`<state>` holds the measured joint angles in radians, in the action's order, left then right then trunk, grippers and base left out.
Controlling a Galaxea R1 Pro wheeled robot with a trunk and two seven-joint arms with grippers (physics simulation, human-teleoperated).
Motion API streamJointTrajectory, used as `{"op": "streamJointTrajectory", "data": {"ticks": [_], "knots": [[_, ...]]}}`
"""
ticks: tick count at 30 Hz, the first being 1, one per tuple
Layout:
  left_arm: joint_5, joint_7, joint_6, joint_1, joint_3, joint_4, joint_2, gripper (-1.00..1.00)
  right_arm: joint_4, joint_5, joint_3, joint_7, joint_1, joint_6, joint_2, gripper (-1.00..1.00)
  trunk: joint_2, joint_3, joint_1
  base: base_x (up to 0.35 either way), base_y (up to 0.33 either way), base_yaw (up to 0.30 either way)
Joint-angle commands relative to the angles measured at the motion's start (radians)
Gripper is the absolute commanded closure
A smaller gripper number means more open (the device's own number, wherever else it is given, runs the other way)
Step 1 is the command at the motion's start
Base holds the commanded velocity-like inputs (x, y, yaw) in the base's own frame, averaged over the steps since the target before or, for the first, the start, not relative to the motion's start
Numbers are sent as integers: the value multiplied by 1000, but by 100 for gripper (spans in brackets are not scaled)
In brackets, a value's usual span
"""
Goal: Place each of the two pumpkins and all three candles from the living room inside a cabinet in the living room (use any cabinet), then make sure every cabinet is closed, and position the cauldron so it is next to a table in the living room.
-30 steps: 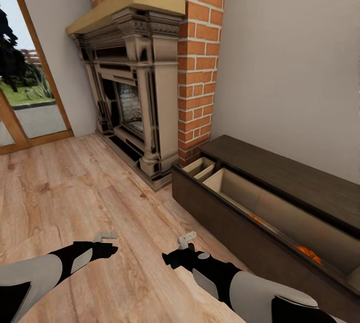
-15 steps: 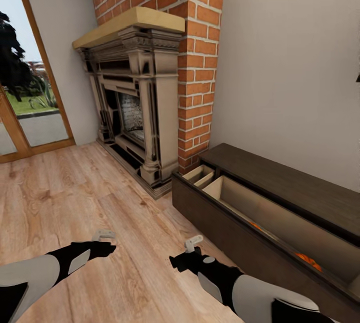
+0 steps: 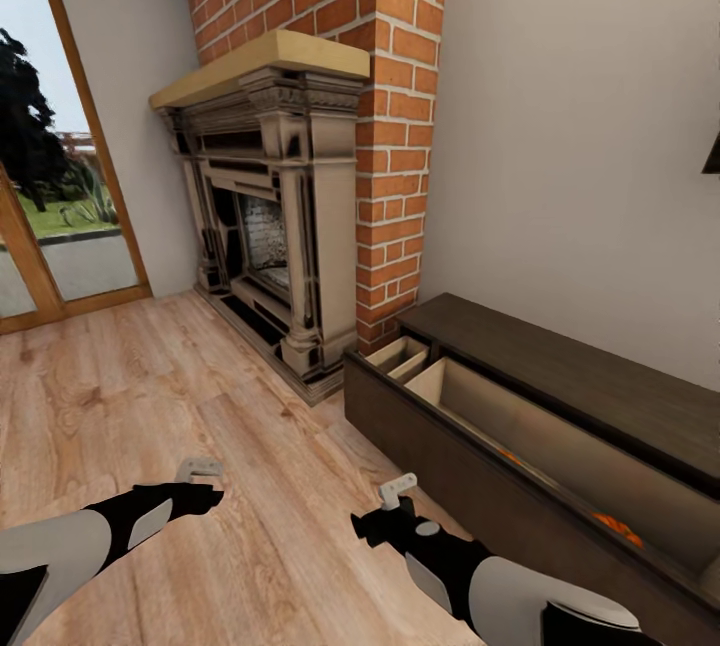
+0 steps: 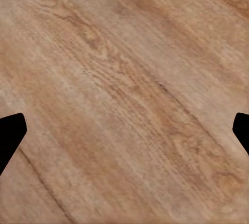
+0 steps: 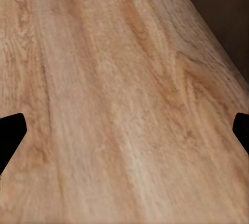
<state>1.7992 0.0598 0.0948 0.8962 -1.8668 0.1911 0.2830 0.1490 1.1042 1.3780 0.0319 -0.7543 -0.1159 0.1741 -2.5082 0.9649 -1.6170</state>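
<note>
The long dark brown cabinet (image 3: 450,451) stands along the right wall with its top drawer pulled open, showing light beige insides. Two orange pumpkins lie inside, one near the middle (image 3: 512,457) and one further right (image 3: 617,527), both partly hidden by the drawer front. My left gripper (image 3: 200,469) hangs open over bare wood floor, well left of the cabinet. My right gripper (image 3: 397,489) is open too, just in front of the cabinet's front. In both wrist views the fingertips (image 4: 10,135) (image 5: 10,135) stand wide apart with floor between. Candles, cauldron and table are out of view.
A grey stone fireplace (image 3: 290,226) with a wooden mantel stands against a brick chimney (image 3: 400,126), left of the cabinet. A glass door (image 3: 50,176) is at far left. Wood floor (image 3: 150,396) spreads in front. The cabinet's dark front (image 5: 223,5) edges the right wrist view.
The camera has shifted, so fireplace and cabinet sit a little lower and further right in the picture. Both grippers stay open and empty, now slightly further apart in the view.
</note>
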Motion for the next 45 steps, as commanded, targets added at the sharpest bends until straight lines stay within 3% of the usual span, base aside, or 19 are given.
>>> {"op": "streamJointTrajectory", "data": {"ticks": [1,5,10,13,23,28,45], "knots": [[9,2,2,1,-6,1,1,-100,-2,11,7,3,0,-12,0,-100,0,1,0,-114,54,0],[9,6,2,1,-6,2,-1,-100,-2,31,4,3,1,-56,0,-100,0,1,0,-199,140,-23],[9,10,2,1,-6,0,0,-100,-2,132,2,3,1,-99,0,-100,0,1,0,-233,232,-213],[8,10,2,1,-6,-1,0,-100,-12,152,1,2,1,-104,0,-100,0,1,0,-181,283,-279],[8,11,2,1,-6,0,-1,-100,-26,165,1,2,1,-107,0,-100,0,0,0,-33,327,-247],[7,11,2,1,-6,0,-4,-100,-26,199,1,2,1,-107,0,-100,0,-2,0,0,295,-295],[7,11,-13,1,-6,1,-3,-100,-27,205,0,2,1,-109,0,-100,0,-16,0,0,19,-288]]}}
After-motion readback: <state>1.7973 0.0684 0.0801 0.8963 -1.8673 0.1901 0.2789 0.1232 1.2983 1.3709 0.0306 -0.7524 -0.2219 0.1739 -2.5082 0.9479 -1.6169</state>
